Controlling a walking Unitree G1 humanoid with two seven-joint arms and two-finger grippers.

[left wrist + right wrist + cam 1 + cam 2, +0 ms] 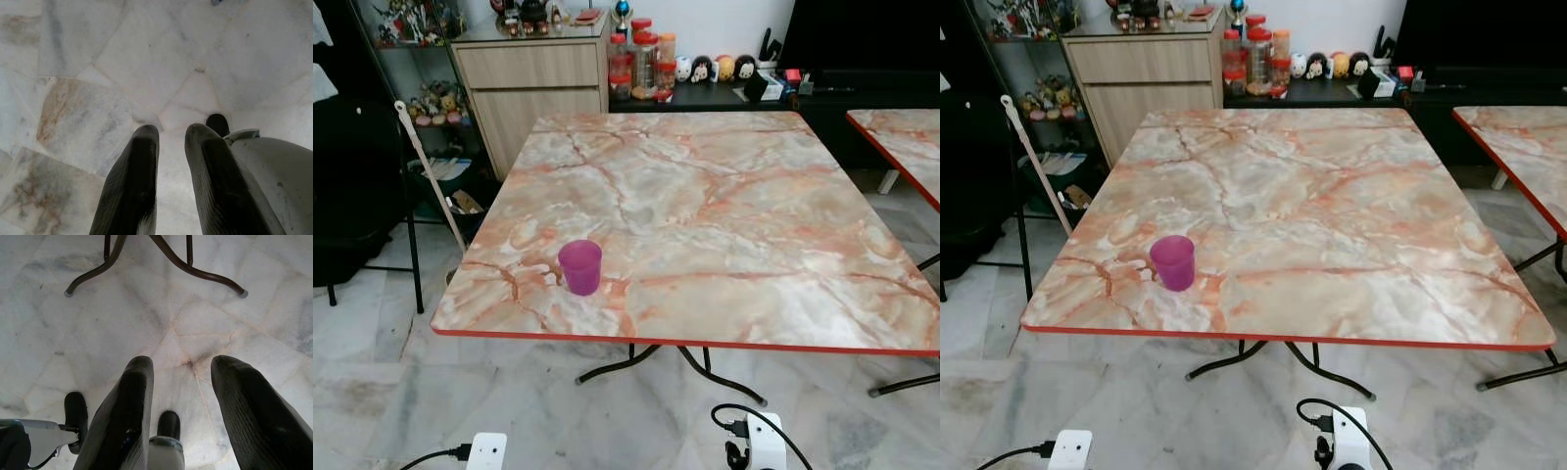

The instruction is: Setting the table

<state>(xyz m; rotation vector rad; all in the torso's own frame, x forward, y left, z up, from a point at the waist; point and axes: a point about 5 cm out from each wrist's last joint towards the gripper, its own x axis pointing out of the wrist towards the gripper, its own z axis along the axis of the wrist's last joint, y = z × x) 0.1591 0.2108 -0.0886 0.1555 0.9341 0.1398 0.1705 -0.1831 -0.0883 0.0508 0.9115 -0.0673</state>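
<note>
A purple plastic cup (579, 266) stands upright near the front left corner of a square marble-patterned table (724, 206) with a red edge. Nothing else is on the tabletop. My left gripper (171, 132) hangs low over the marble floor, open by a narrow gap, with nothing between its fingers. My right gripper (183, 364) also points down at the floor, open wider and empty, with the table's dark curved legs (93, 276) just ahead of it.
A second matching table (901, 137) stands at the right. Behind are a wooden cabinet (533, 83), jars (641, 64) and small figures on a low black unit. A pale stick (431, 176) and a black frame lean at the left. Tiled floor lies between me and the table.
</note>
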